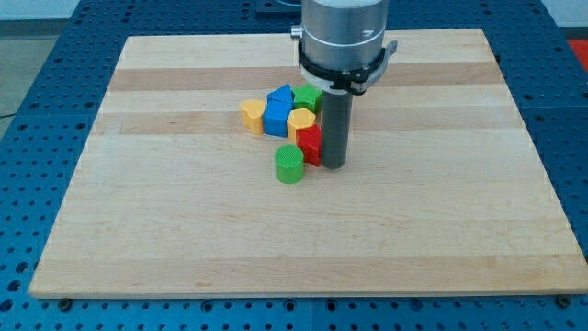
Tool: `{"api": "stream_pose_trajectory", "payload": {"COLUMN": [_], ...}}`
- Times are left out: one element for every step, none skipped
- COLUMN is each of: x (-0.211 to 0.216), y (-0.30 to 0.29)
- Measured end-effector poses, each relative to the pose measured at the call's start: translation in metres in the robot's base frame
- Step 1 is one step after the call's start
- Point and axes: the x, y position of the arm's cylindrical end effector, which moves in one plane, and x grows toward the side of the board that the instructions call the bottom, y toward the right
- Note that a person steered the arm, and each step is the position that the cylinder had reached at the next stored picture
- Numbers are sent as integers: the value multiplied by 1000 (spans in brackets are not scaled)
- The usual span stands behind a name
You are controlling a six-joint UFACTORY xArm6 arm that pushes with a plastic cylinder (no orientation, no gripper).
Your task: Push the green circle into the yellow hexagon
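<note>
The green circle (289, 164) lies just below the cluster of blocks near the board's middle. The yellow hexagon (300, 119) sits in the cluster, above the red block (310, 142) and about one block's width up and right of the green circle. My tip (333, 166) stands just right of the red block, right of the green circle with a small gap, and below right of the yellow hexagon.
A yellow heart-like block (253, 114) is at the cluster's left, two blue blocks (277, 117) (280, 95) beside it, and a green block (308, 97) at its top. The wooden board (184, 230) rests on a blue perforated table.
</note>
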Motion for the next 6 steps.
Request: {"api": "stream_pose_trajectory", "payload": {"x": [33, 40, 28, 12, 4, 8], "y": [-3, -26, -48, -66, -81, -111]}}
